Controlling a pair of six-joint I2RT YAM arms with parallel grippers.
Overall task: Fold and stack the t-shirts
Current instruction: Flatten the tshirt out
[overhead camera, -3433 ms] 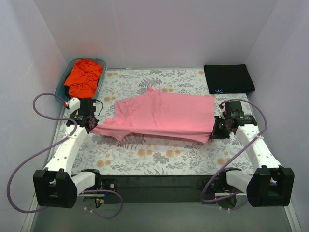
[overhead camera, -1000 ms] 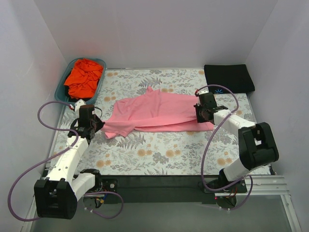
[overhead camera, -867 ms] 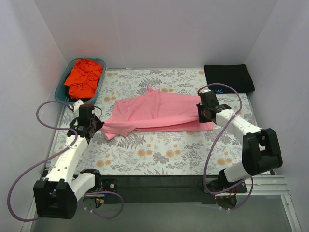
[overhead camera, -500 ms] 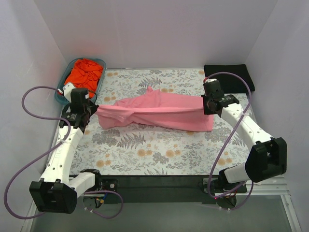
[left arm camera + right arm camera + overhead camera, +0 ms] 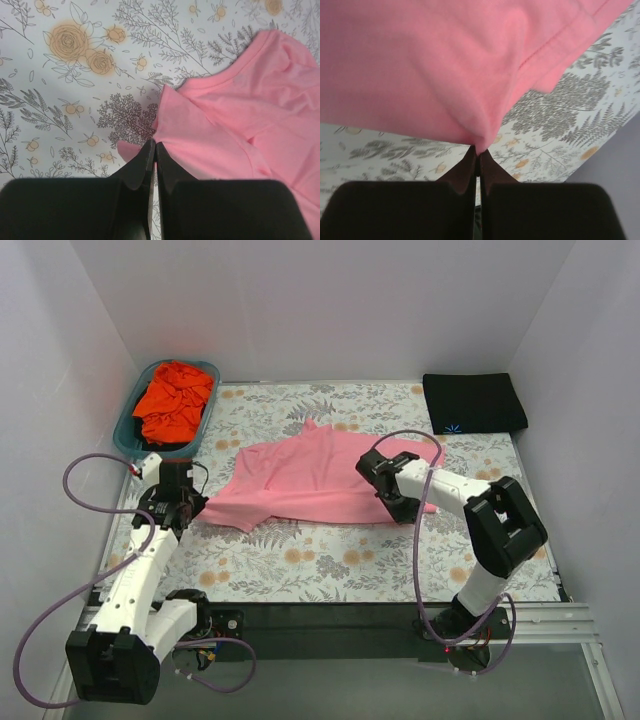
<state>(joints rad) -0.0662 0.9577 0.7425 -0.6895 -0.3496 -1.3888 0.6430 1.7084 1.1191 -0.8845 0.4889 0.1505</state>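
Note:
The light pink t-shirt (image 5: 305,480) lies spread across the middle of the floral table (image 5: 330,560), with its right side still reaching out past my right gripper. My left gripper (image 5: 188,508) is shut on the shirt's left edge, and the left wrist view shows the pink cloth (image 5: 235,115) pinched at the fingertips (image 5: 148,148). My right gripper (image 5: 398,508) is shut on a gathered fold of the pink shirt (image 5: 445,65) over its near right part. The black t-shirt (image 5: 474,402) with a blue logo lies folded at the back right. The orange-red t-shirt (image 5: 174,398) is bunched in the basket.
The teal plastic basket (image 5: 128,425) stands at the back left corner. White walls close in the table on the left, back and right. The right arm reaches leftward over the table's right half. A purple cable loops beside each arm.
The shirt, stretched taut between both grippers half a second ago, has gone slack. My right gripper has carried its edge nearer and lower. My left gripper has moved nearer and lower.

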